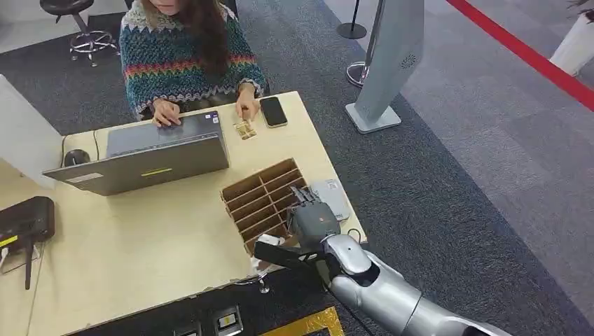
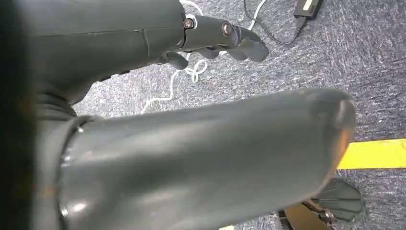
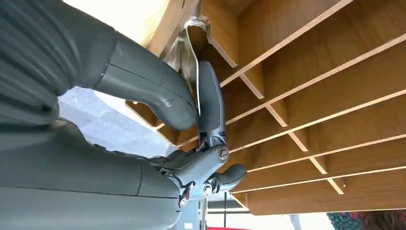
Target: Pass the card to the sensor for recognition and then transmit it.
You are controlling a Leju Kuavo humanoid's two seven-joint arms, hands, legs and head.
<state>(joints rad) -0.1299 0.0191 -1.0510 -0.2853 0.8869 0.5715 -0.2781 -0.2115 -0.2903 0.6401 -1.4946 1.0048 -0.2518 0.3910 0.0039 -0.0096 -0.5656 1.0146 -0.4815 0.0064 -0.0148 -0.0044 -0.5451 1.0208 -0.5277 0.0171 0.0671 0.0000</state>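
A pale wooden table (image 1: 154, 245) is seen carrying a divided wooden rack (image 1: 263, 199) beneath the right hand (image 1: 313, 218), a grey laptop (image 1: 150, 150) beyond, and a phone (image 1: 273, 110) farther off.

The light wooden table (image 1: 140, 245) carries a brown wooden slotted card rack (image 1: 263, 199) near its right edge. Left of the rack and farther back sits an open grey laptop (image 1: 150, 150); behind the rack lies a black phone (image 1: 273, 110); a flat grey sensor pad (image 1: 330, 197) lies just right of the rack.

Right hand (image 3: 191, 115) reaches forward on an extended arm, thumb and finger pinched together — left hand (image 2: 215, 40) hangs, fingers loosely curled.
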